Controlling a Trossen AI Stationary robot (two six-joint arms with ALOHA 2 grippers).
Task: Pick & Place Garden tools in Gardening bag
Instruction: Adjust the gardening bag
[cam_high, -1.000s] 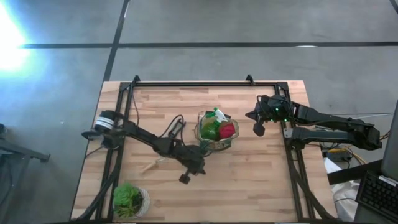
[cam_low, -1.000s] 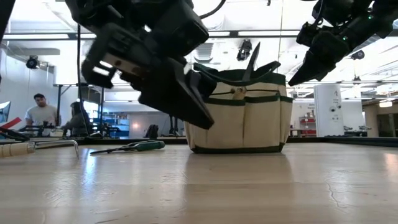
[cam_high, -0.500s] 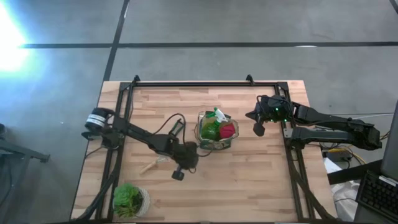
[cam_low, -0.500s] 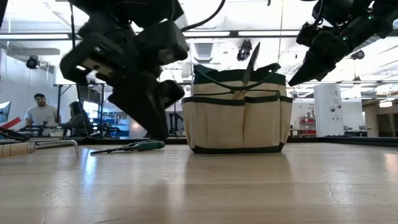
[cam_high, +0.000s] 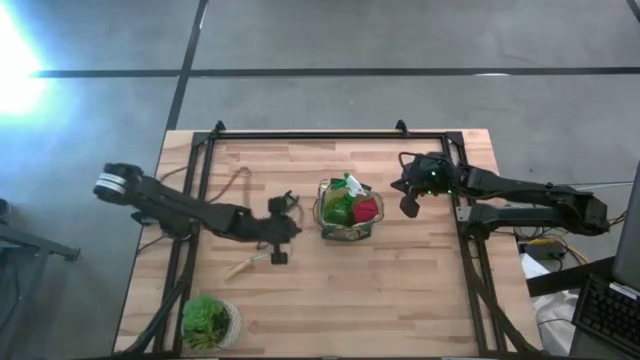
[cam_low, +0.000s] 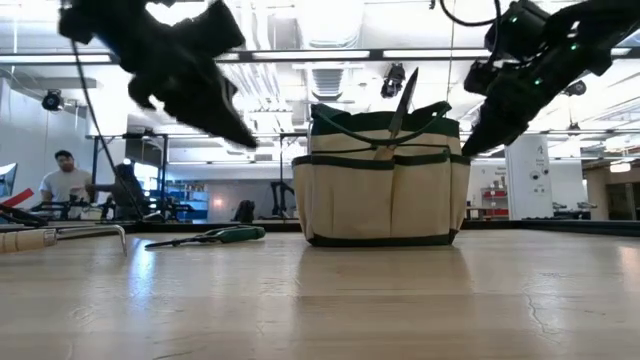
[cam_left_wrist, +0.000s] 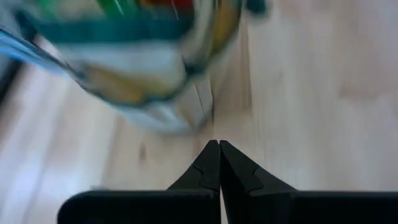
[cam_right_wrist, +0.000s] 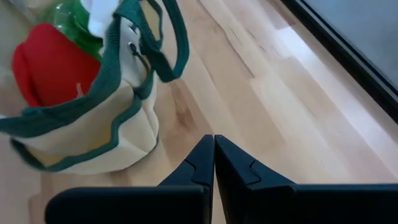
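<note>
The gardening bag (cam_high: 348, 211), beige with green trim, stands mid-table. A green spray bottle (cam_right_wrist: 74, 22) and a bulky red cloth-like thing (cam_right_wrist: 53, 68) sit inside it, and a trowel blade (cam_low: 404, 95) sticks up at its front. A wooden-handled tool (cam_high: 243, 266) and green-handled pruners (cam_low: 208, 237) lie flat on the table left of the bag. My left gripper (cam_high: 293, 230) hovers shut just left of the bag, slanting down toward it. My right gripper (cam_high: 407, 207) hangs shut above the table right of the bag (cam_right_wrist: 93, 124).
A leafy plant in a pale pot (cam_high: 210, 321) stands at the near left corner. A black frame rail (cam_high: 330, 135) runs round the table. Bare wood lies near and right of the bag. People sit far behind the table (cam_low: 65, 185).
My left gripper has drawn back from the bag's near-left side toward the table's left and far edge. It has risen and rolled, and it stays shut. My right gripper has dipped a little toward the bag.
</note>
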